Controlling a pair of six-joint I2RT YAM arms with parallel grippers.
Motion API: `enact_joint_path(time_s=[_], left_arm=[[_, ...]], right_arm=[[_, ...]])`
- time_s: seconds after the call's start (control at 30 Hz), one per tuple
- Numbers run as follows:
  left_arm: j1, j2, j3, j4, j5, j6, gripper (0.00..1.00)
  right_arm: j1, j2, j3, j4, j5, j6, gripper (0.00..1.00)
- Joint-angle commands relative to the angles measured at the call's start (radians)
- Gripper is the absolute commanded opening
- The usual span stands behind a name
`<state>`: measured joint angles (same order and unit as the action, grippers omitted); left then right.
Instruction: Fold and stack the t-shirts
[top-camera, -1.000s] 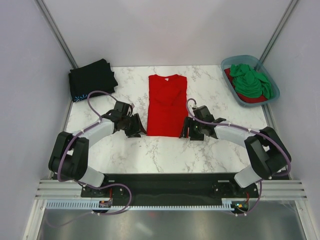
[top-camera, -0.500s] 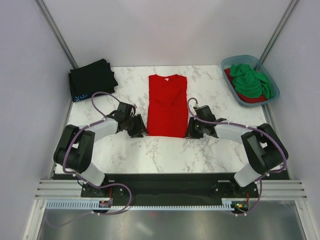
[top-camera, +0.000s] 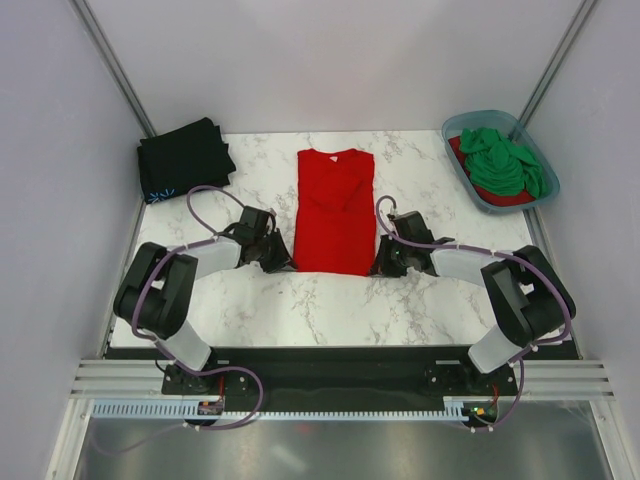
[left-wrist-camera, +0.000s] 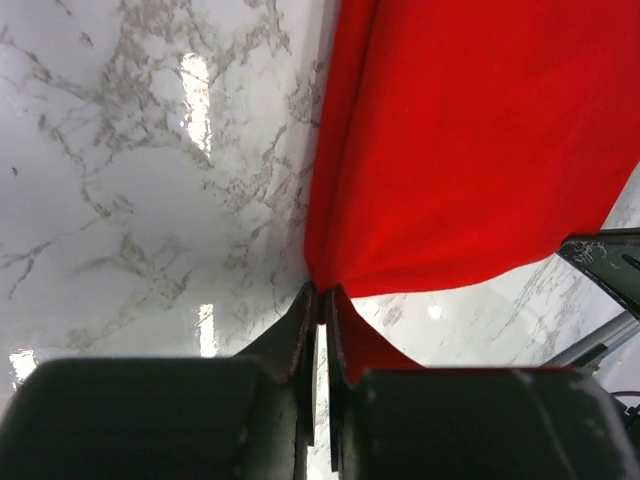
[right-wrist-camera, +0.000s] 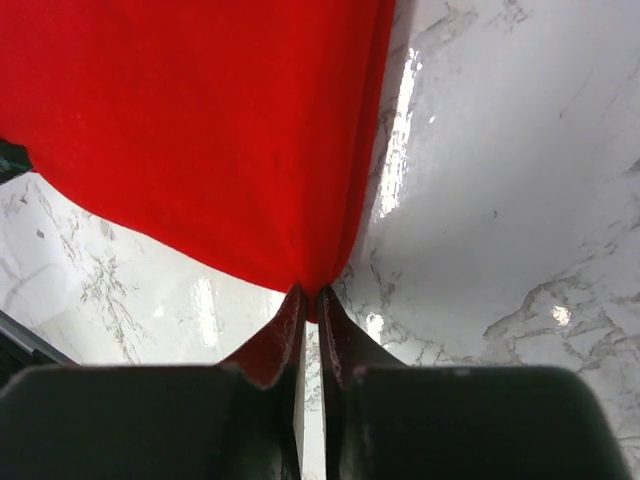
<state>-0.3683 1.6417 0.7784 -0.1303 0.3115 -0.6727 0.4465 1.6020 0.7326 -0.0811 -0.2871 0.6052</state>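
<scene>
Top external: a black shirt (top-camera: 183, 158) lies folded far left, the red shirt (top-camera: 335, 210) is a narrow strip mid-table, and a green shirt (top-camera: 503, 162) sits unfolded in the tub (top-camera: 481, 113). Left wrist: the left gripper (left-wrist-camera: 320, 292) pinches the strip's near corner. Right wrist: the right gripper (right-wrist-camera: 308, 292) pinches the other, so the crosswise fold and stacking look yet to do.

I note the flat shirt (top-camera: 335, 210) lying mid-table (top-camera: 320, 300), collar end away from the arms. The left gripper (top-camera: 287, 265) sits at its near left corner, the right gripper (top-camera: 376, 267) at its near right corner. A folded shirt (top-camera: 185, 157) lies far left; a tub (top-camera: 455, 128) far right holds heaped shirts (top-camera: 503, 163)
</scene>
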Motion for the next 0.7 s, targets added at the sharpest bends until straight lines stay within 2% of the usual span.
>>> enact_joint_path(time_s=[0.0,0.07,0.27,0.37,0.5,0.67], left_arm=[[-0.011,0.015,-0.027,0.003,-0.078,-0.007,0.06],[-0.021,-0.009,-0.031,-0.002,-0.072,-0.005,0.02],[-0.102,-0.120,-0.037,-0.095,-0.078,-0.017,0.02],[-0.176,-0.218,-0.050,-0.169,-0.101,-0.039,0.02],[-0.288,-0.376,-0.087,-0.268,-0.117,-0.077,0.02],[-0.368,-0.638,-0.042,-0.517,-0.152,-0.120,0.02]], right_arm=[[-0.006,0.003,-0.024,-0.011,-0.009,-0.019,0.08],[-0.006,-0.010,-0.022,-0.023,-0.009,-0.024,0.00],[-0.011,-0.088,-0.022,-0.120,-0.004,-0.061,0.00],[-0.009,-0.193,-0.064,-0.166,-0.037,-0.038,0.00],[-0.008,-0.422,-0.082,-0.297,-0.041,-0.012,0.00],[0.004,-0.641,-0.010,-0.587,-0.014,0.010,0.00]])
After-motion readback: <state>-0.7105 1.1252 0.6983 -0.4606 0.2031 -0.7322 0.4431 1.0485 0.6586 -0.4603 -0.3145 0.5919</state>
